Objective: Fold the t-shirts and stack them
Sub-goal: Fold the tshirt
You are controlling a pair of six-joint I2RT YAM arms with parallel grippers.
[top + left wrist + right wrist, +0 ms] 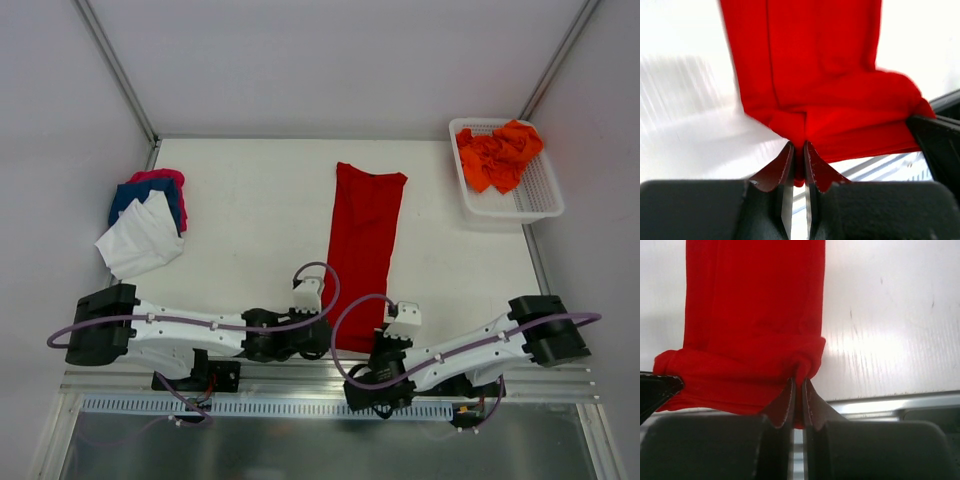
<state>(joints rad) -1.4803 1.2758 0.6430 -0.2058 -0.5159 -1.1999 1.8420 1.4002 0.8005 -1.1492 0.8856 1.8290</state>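
Two grippers are on the same cloth: the left gripper (pixel 798 152) is clamped narrow on the near-left corner of the deep red t-shirt (pixel 365 235), and the right gripper (pixel 797 387) is clamped narrow on the near-right corner, with red fabric bunched between the jaws in both wrist views. The shirt lies mid-table as a long narrow strip running from the arms toward the far edge. Its sides are already folded in, the far end lies flat and the near hem is puckered at each pinch. The paired corner grip likely keeps the hem taut and level, so the near end can be carried over the far end without the strip skewing. Judged step: the end-to-end fold, about to start, since the strip is at full length. On the table (pixel 250 230), well apart on the left, is a loose pile with a white tee (pixel 140 243) on top of a blue tee (pixel 140 192) and a pink tee (pixel 160 177) at the back, probably the stack the red one will join. Far right, a white mesh basket (pixel 545 205) holds crumpled orange tees (pixel 497 155), not yet folded. Risks: one corner slips out, or the two arms lift unevenly and twist the strip.
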